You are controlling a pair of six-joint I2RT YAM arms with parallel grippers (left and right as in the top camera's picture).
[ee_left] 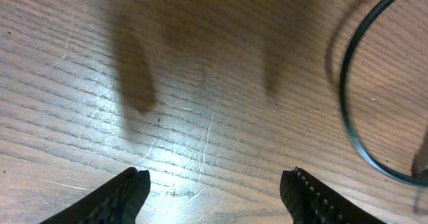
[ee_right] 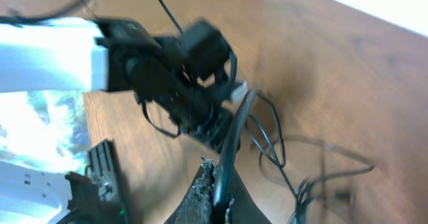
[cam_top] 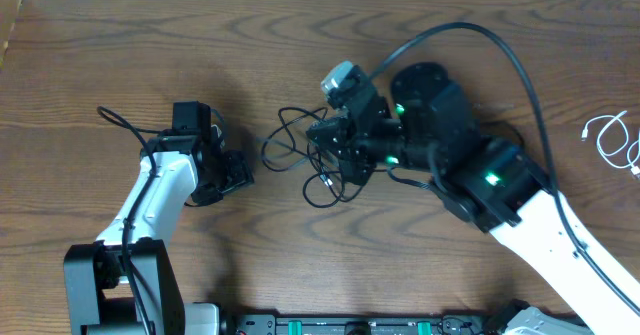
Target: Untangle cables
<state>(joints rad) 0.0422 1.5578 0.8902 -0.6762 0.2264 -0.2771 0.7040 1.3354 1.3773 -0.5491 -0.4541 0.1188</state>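
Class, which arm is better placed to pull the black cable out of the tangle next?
Right. The right fingers are shut on the black cable at the tangle; the left fingers hang open over bare table, holding nothing.

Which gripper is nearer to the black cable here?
Right. The right gripper is shut on the black cable at the tangle; the left gripper hangs open beside the tangle's loops, not touching them.
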